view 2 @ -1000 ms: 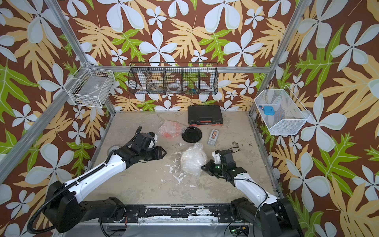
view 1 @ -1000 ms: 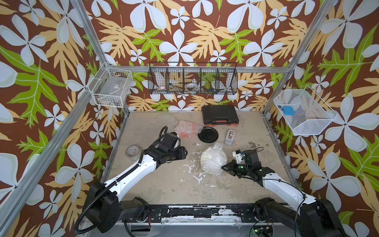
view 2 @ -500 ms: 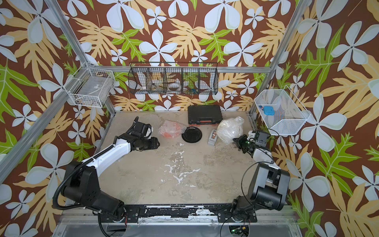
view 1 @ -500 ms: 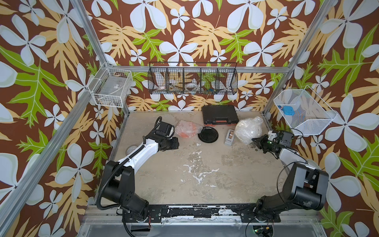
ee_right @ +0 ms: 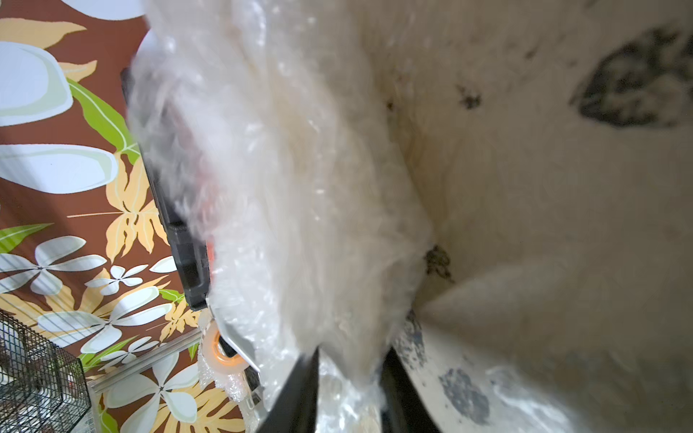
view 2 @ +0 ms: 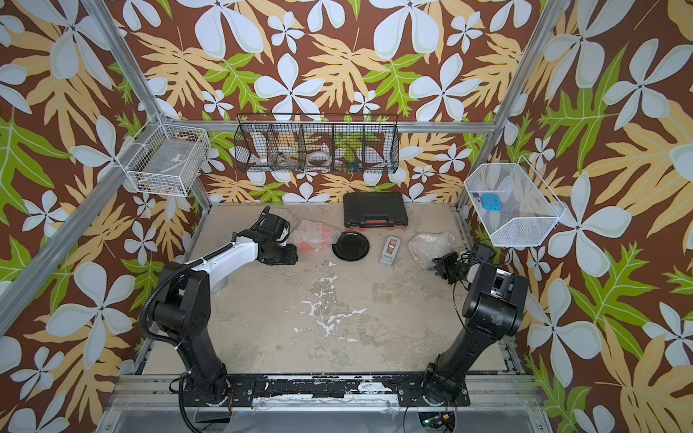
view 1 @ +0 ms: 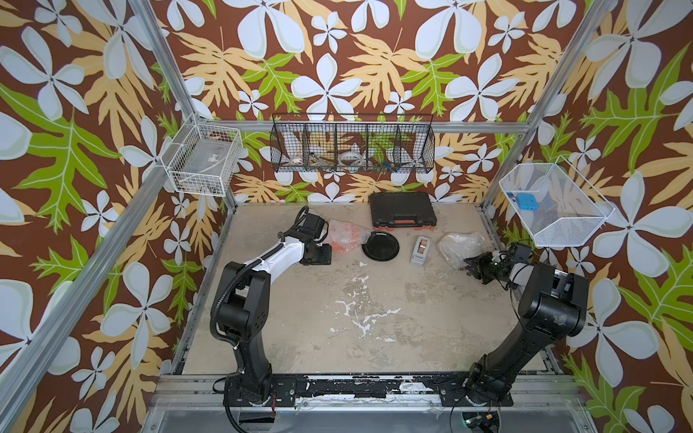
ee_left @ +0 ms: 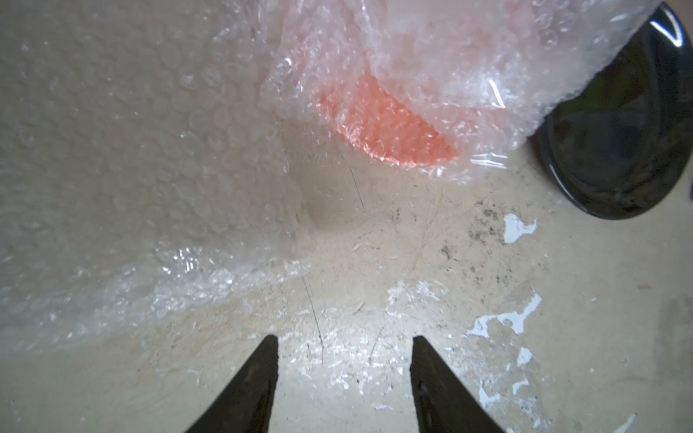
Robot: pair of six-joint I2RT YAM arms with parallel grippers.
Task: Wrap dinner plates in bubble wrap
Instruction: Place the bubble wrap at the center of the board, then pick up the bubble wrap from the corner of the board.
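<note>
Two bundles of bubble wrap [view 1: 345,232] flank a bare black plate [view 1: 380,245] on the far half of the table [view 1: 337,337], seen in both top views. Reading the tabletop as a dial with the back wall at 12 o'clock, the orange plate [view 1: 340,246] sits just shy of 12. Crumpled wrap is heaped over it, and one orange edge shows through a thin layer. The black plate lies just beside it, at its 3 o'clock. In the left wrist view, a flat sheet [ee_left: 123,161] of the same wrap spreads on the table next to the orange plate. The left gripper [ee_left: 343,339] points at bare tabletop a little short of that plate, jaws parted and empty. At 2 o'clock rests the whitish bundle [view 1: 460,241], with a grey tape dispenser [view 1: 420,252] between it and the black plate. The right gripper [ee_right: 350,352] is at this bundle's 5 o'clock edge. Its fingers [ee_right: 300,393] stand slightly apart with a fold of wrap between them, though the blurred close-up leaves it unclear whether they pinch it or it lies loose. A closed black case [view 1: 402,215] sits at 1 o'clock against the back wall.
</note>
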